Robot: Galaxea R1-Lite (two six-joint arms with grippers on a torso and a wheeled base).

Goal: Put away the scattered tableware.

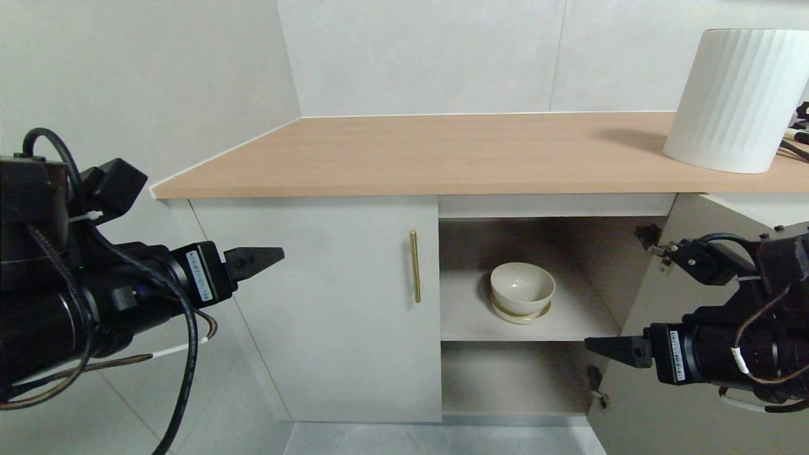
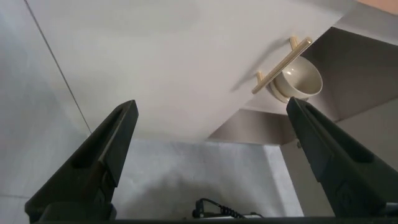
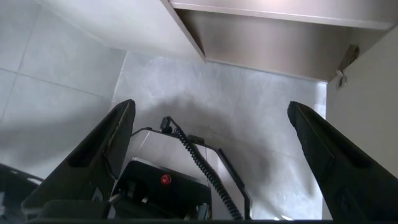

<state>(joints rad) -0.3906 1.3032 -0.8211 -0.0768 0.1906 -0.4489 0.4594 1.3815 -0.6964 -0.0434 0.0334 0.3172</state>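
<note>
Bowl (image 1: pixel 523 288) on saucer (image 1: pixel 519 314), wrist views: left tool (image 2: pixel 210 107), right tool (image 3: pixel 210 107) spread

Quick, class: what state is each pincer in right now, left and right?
Left pincer: open, holding nothing.
Right pincer: open, holding nothing.

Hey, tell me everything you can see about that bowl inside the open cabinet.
The bowl is cream-coloured, round and deep, with a glossy finish that looks like ceramic. It stands upright, mouth up, and looks empty. It sits on a small plate of similar colour, whose rim shows around its base. Both rest on the upper shelf in the open right side of the cabinet. Nothing else touches it.
</note>
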